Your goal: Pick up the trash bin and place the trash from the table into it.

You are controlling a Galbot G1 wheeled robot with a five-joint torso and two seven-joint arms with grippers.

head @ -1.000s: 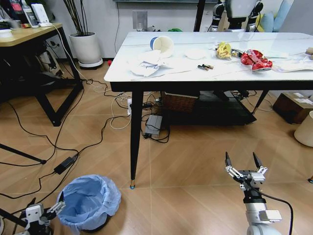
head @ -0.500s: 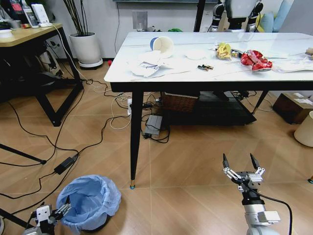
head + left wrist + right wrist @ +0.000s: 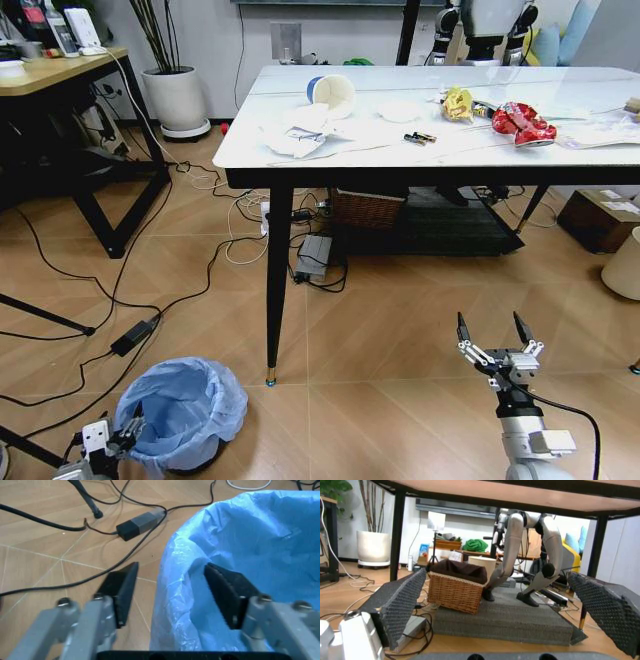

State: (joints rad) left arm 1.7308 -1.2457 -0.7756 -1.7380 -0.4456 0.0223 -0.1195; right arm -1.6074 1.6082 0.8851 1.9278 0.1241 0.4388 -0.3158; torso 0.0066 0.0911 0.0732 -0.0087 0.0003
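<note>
The left gripper sits low at the near left, its fingers spread astride the rim of the trash bin on the floor. The right gripper hovers near right, fingers spread, empty. The trash lies on the far surface.

One trash bin with a blue liner stands on the floor, and one white table carries the litter. On it lie one paper cup, one red wrapper, one yellow wrapper and two small batteries.
</note>
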